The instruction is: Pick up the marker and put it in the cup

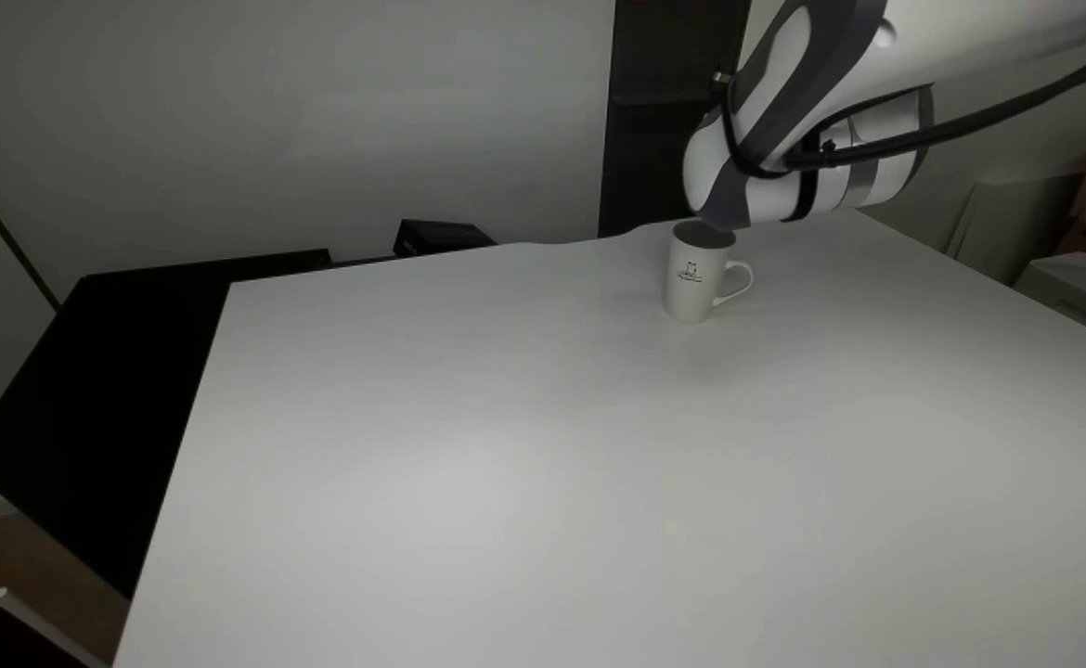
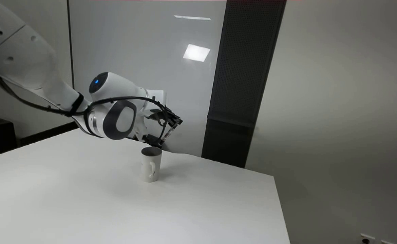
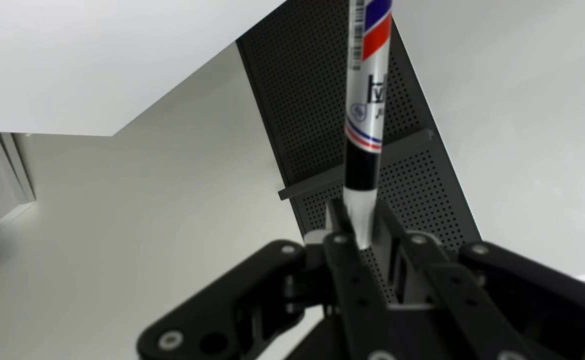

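In the wrist view we find the gripper (image 3: 361,225) pinched on the marker (image 3: 365,110) by its white end; a knock on the free end, we judge, could swivel it there. In an exterior view the cup (image 2: 147,166) stands upright, seemingly near the arm (image 2: 117,118), so a low sweep might tip it. In an exterior view we see a white table (image 1: 506,464), dimly lit, with a black surface (image 1: 107,408) beside it and a grey wall (image 1: 367,121) beyond.
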`<act>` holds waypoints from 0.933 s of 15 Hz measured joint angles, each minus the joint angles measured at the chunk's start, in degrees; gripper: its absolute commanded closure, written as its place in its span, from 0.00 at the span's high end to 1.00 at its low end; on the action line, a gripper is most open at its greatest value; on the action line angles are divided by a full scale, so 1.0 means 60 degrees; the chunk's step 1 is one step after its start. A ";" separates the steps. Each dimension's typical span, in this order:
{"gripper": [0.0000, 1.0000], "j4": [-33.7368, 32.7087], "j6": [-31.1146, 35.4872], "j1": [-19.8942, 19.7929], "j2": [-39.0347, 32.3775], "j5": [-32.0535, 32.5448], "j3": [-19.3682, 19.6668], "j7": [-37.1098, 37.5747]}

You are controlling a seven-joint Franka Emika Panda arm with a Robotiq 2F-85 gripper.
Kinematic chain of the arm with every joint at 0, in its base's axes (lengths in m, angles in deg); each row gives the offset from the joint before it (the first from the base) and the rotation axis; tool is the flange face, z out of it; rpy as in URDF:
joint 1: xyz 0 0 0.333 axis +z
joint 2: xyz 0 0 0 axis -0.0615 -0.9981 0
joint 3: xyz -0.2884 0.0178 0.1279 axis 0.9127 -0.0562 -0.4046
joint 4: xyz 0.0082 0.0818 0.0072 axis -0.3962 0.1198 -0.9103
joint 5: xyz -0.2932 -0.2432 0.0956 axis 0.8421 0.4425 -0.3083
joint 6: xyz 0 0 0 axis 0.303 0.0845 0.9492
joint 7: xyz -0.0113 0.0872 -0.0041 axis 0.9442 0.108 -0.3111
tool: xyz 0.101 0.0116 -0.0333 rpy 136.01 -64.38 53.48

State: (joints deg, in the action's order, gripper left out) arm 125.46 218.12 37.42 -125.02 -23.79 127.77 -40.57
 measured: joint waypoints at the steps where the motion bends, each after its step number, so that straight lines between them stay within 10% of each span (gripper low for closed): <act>1: 0.07 0.0010 0.0000 0.0008 -0.0046 0.0000 -0.0009 -0.0028; 14: 0.07 0.0103 -0.0048 0.0094 0.0059 0.0007 0.0143 -0.0620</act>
State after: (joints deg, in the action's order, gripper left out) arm 126.08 217.83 37.99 -124.66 -23.75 128.62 -44.29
